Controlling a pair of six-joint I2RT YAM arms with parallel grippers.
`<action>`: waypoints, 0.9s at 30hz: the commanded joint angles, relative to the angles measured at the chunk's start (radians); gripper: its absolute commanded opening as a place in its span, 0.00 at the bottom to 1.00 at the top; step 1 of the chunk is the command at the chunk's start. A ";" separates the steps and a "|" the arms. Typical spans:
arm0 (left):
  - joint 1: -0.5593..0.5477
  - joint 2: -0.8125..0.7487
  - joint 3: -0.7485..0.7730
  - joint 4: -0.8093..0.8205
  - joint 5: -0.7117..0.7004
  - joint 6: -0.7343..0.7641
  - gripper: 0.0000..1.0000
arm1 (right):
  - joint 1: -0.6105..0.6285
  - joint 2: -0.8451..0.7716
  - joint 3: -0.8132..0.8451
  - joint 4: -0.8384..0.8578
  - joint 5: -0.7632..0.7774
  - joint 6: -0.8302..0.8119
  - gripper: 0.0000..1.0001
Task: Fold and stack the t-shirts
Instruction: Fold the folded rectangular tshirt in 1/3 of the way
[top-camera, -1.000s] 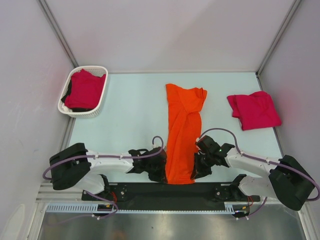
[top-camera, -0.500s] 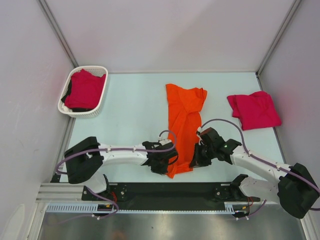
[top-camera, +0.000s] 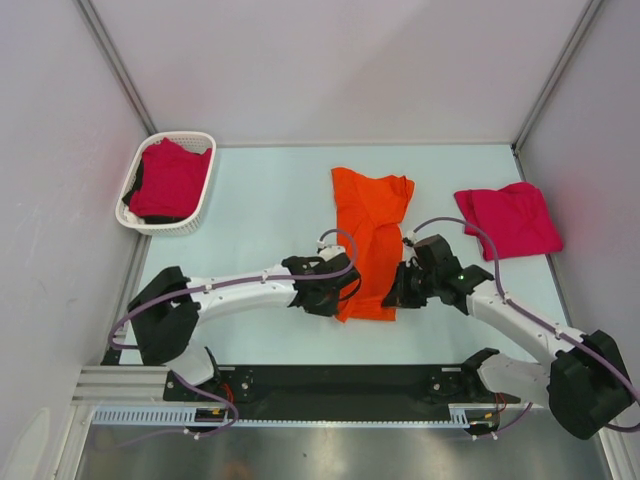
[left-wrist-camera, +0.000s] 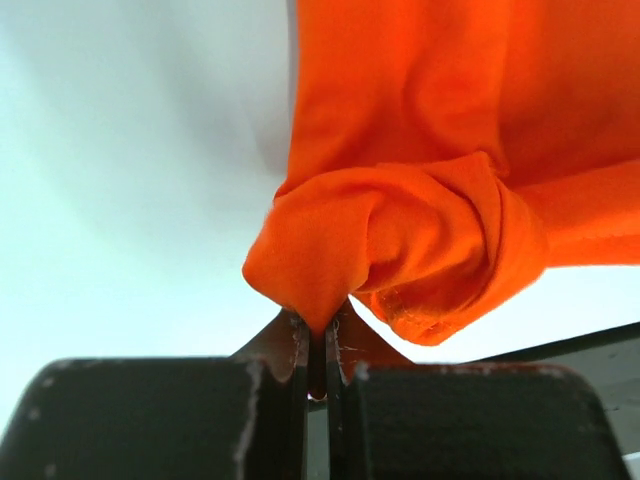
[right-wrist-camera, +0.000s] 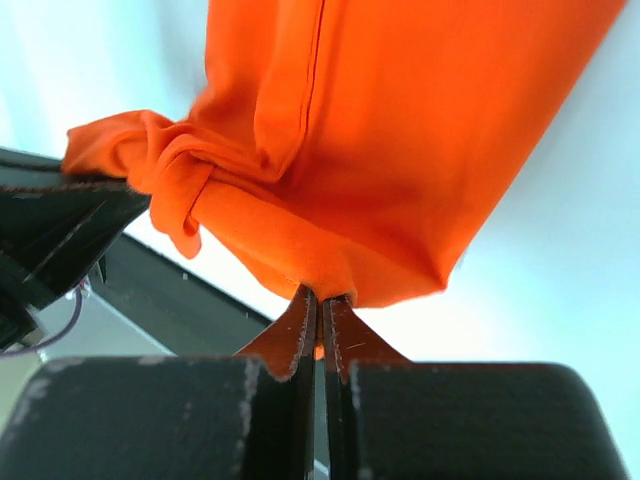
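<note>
Top external: left pincer, right pincer outstretched, clamping orange t-shirt.

orange t-shirt: centre, hem raised | crimson t-shirt: right | second crimson t-shirt: far-left

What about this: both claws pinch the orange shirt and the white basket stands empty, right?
The left gripper and right gripper do pinch the orange t-shirt, but the white basket holds a crimson-pink t-shirt, as the top view shows.
</note>
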 joint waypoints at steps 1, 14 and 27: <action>0.026 0.019 0.076 -0.058 -0.071 0.071 0.00 | -0.042 0.037 0.043 0.059 0.003 -0.066 0.00; 0.114 0.172 0.254 -0.015 -0.083 0.192 0.00 | -0.161 0.152 0.078 0.185 0.072 -0.060 0.00; 0.173 0.283 0.373 0.046 -0.072 0.269 0.30 | -0.207 0.247 0.096 0.266 0.151 -0.036 0.00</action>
